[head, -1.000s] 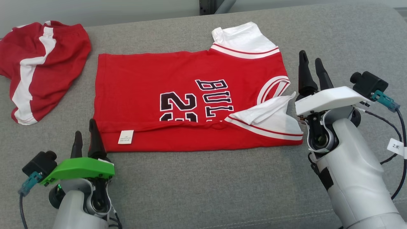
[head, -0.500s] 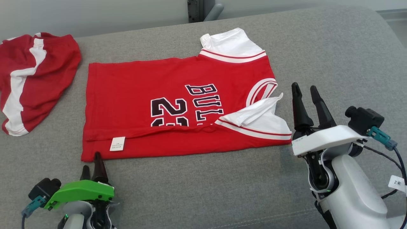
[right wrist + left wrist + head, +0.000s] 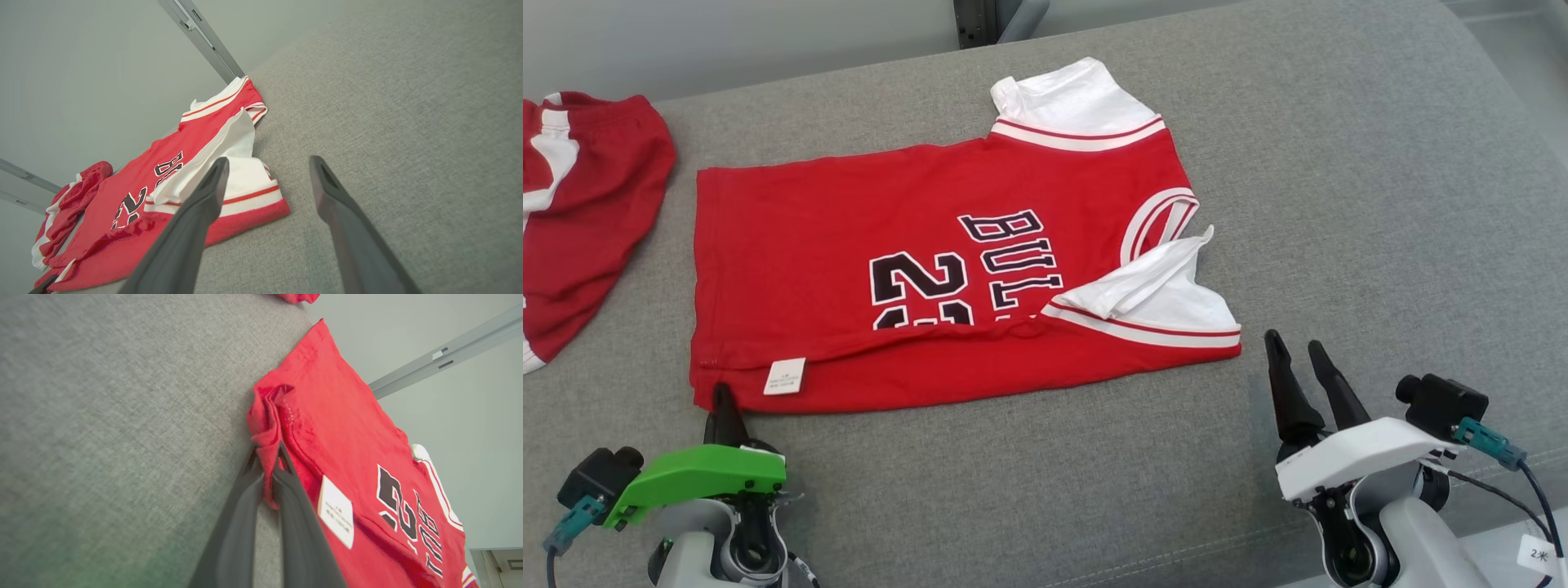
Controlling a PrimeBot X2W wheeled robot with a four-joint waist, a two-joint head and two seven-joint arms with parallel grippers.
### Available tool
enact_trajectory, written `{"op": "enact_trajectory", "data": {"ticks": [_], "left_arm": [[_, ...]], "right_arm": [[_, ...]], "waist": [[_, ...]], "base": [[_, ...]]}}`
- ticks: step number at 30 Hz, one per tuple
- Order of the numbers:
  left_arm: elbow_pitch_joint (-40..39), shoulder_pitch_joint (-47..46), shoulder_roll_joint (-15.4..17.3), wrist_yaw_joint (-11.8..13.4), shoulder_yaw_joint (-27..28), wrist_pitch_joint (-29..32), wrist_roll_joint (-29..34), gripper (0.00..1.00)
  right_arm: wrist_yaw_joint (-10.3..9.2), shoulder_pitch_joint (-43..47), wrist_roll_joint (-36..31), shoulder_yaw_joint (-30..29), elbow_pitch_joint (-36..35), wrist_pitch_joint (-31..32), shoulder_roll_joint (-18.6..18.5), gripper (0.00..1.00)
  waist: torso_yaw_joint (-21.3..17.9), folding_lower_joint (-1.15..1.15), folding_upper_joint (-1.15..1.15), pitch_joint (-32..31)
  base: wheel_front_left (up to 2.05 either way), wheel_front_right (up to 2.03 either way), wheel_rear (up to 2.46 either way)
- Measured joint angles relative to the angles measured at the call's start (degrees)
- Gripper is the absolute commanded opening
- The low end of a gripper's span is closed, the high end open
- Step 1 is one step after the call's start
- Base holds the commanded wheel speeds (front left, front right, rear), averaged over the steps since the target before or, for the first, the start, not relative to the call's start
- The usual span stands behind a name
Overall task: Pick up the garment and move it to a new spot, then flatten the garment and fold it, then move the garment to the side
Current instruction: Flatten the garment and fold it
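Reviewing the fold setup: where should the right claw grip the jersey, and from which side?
Probably the near right corner of the jersey, from the near side. That edge lies flat just ahead of the open right claw, mirroring the near left corner pinched by the left claw.

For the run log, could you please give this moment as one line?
left tool: shut on jersey near corner | right tool: open, clear of jersey | jersey: lying on grey cushion

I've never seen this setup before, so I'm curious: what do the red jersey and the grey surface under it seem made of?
Red jersey: soft matte knit, probably cotton; it bunches limply where the left gripper pinches its corner. Grey surface: coarse woven upholstery cloth, matte and flecked; its weave shows close up.
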Motion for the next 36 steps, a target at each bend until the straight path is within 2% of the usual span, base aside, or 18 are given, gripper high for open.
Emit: {"op": "enact_trajectory", "data": {"ticks": [9,14,21,22,23,26,32,36], "left_arm": [[-8.37,2.12,-0.34,-0.68,-1.75,-0.24,0.64,0.0],[-12.54,3.51,-0.56,0.69,-3.09,0.78,0.64,0.0],[-16.03,5.18,-0.75,2.32,-4.91,1.78,0.49,0.0],[-16.28,5.42,-0.75,2.36,-5.04,1.8,0.43,0.0],[-16.53,5.61,-0.76,2.5,-5.2,1.87,0.43,0.0],[-17.07,5.95,-0.79,2.89,-5.58,2.04,0.43,0.0],[-18.27,6.84,-0.79,2.91,-6.02,2.0,0.44,0.0],[-20.68,7.22,-0.77,2.74,-6.11,1.76,0.44,0.0]], "right_arm": [[0.0,-1.74,1.72,-1.51,8.01,4.17,1.9,1.0],[0.01,-6.0,4.34,-1.56,15.02,5.56,2.11,1.0],[0.03,-12.47,9.34,2.59,24.53,5.65,2.02,1.0],[0.03,-13.18,9.66,3.18,25.51,5.56,2.02,0.59],[0.03,-13.81,9.75,3.82,26.37,5.44,1.99,0.39],[0.03,-15.29,10.26,5.67,28.0,4.77,2.0,0.0],[0.03,-15.97,10.27,6.68,27.98,2.34,2.32,0.0],[0.03,-15.97,10.67,6.16,24.38,1.29,1.04,0.0]], "waist": [[1.56,0.0,0.0,-0.16],[2.99,0.0,0.0,-0.2],[4.84,0.0,0.0,-0.54],[4.92,0.0,0.0,-0.62],[4.96,0.0,0.0,-0.7],[4.99,0.0,0.0,-1.0],[4.85,0.0,0.0,-1.71],[4.69,0.0,0.0,-2.31]], "base": [[0.0,0.0,0.0],[0.0,0.0,0.0],[0.0,0.0,0.0],[0.0,0.0,0.0],[0.0,0.0,0.0],[0.0,0.0,0.0],[0.0,0.0,0.0],[0.0,0.0,0.0]]}}
